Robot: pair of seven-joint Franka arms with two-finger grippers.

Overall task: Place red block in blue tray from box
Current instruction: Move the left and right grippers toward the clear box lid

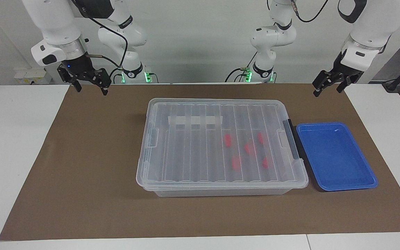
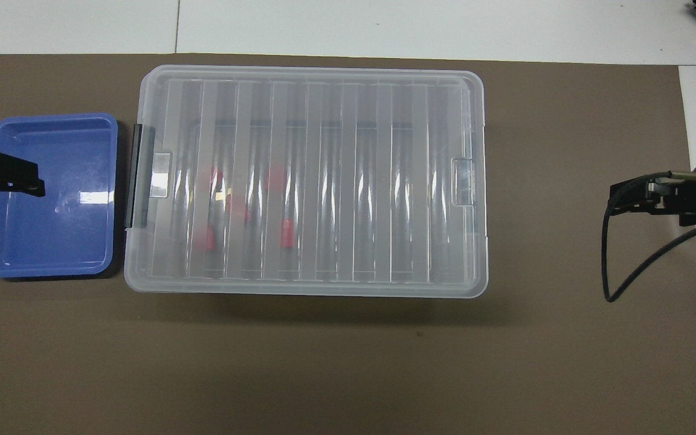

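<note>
Clear box [image 1: 221, 146] sits mid-tabletop [image 1: 82, 194] on a brown mat, lid on, five red blocks [image 1: 249, 148] inside toward the left arm's end. Blue tray [image 1: 335, 156] lies just beside that end of the box. Left gripper [image 1: 326, 86] hangs raised over the mat near the tray, right gripper [image 1: 90, 85] raised over the mat's other end; both jaws spread, holding nothing.

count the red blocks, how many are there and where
5 red blocks, all inside the closed box, clustered toward the left arm's end near the blue tray. The ribbed lid blurs them, so more may be hidden.
</note>
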